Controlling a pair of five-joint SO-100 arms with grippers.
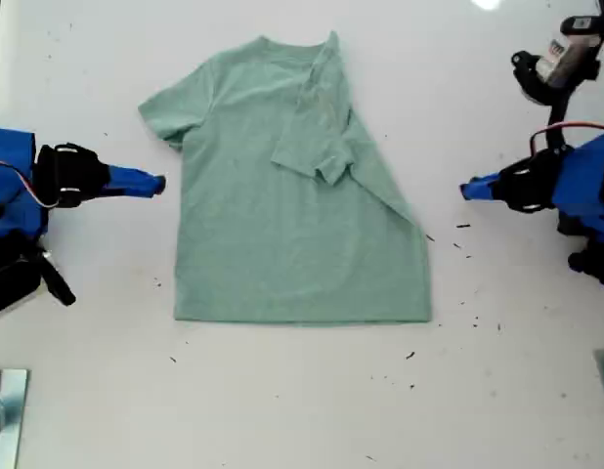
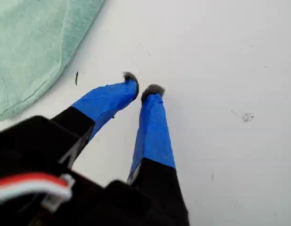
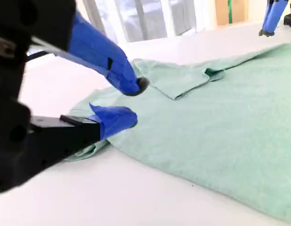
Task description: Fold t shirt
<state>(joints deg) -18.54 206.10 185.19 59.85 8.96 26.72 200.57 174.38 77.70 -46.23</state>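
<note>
The t shirt (image 1: 282, 234) lies flat on the white table, neck toward the far edge. The sleeve on the exterior view's right is folded in over the chest, while the other sleeve (image 1: 170, 112) lies spread out. My first gripper (image 1: 465, 190) hovers over bare table at the exterior view's right, off the shirt's side edge. Its blue tips (image 2: 141, 87) are nearly together and hold nothing, and the shirt's edge (image 2: 28, 47) lies close by. My second gripper (image 1: 161, 183) is at the exterior view's left, just under the spread sleeve. It stands nearly shut above the shirt's edge (image 3: 221, 127), empty.
A black and white device (image 1: 566, 59) stands at the exterior view's far right. A metal object (image 1: 4, 410) shows at that view's lower left corner. Small dark specks (image 1: 473, 318) dot the table near the shirt's hem corner.
</note>
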